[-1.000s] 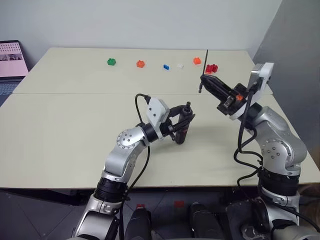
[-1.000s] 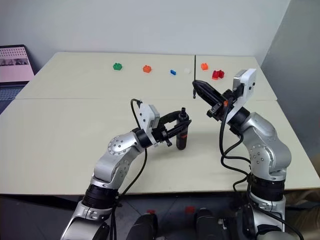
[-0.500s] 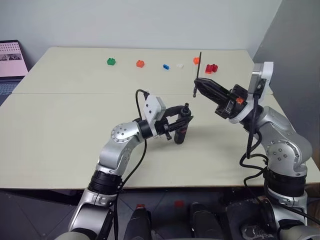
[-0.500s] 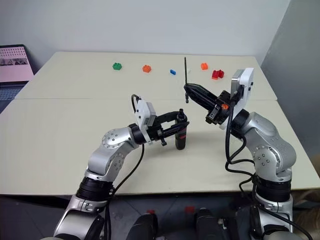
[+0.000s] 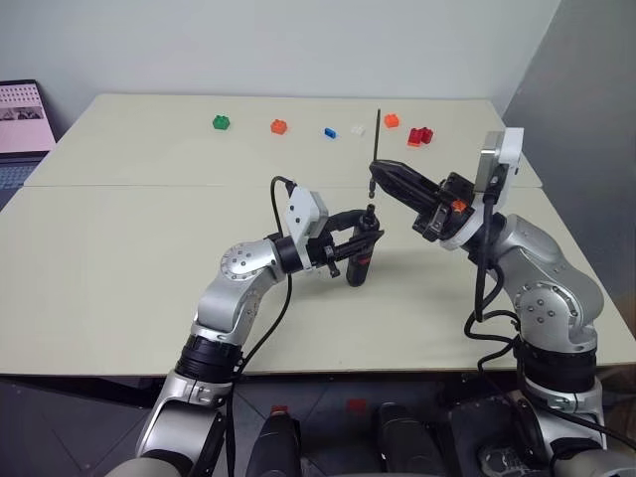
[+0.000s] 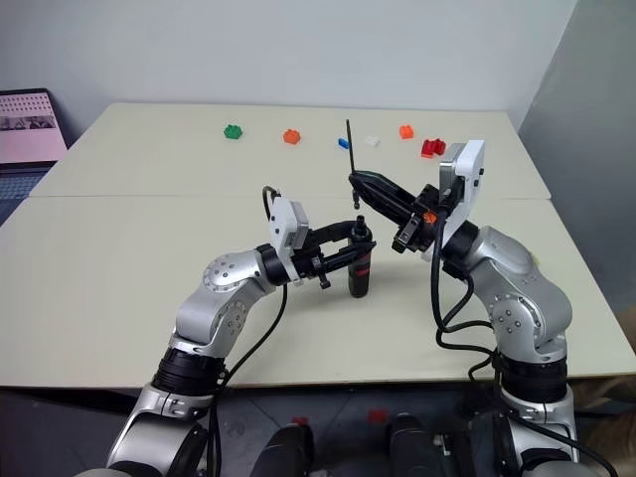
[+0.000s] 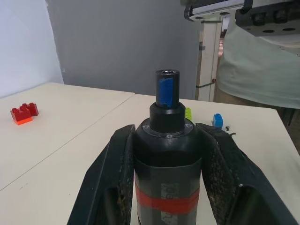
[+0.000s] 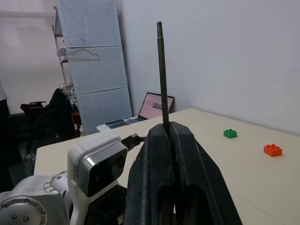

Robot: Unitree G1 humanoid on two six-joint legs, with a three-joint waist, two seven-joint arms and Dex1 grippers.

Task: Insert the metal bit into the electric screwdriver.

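Centre of the frame: the left hand (image 5: 350, 245) is clenched on the electric screwdriver (image 5: 362, 250), which stands upright on the tabletop (image 5: 119, 258) with its socket facing up. Just above and right of it, the right hand (image 5: 383, 177) pinches the metal bit (image 5: 375, 152), near-vertical. Risk, judged: the thin bit may pivot in the grasp, miss the narrow socket, or tip the tool.

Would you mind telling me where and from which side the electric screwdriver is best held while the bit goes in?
Grip the electric screwdriver around its thick barrel, from the side, as the left gripper does now. It stands upright on the table, socket end up, so a side grip probably leaves the top clear for the metal bit pinched in the right gripper.
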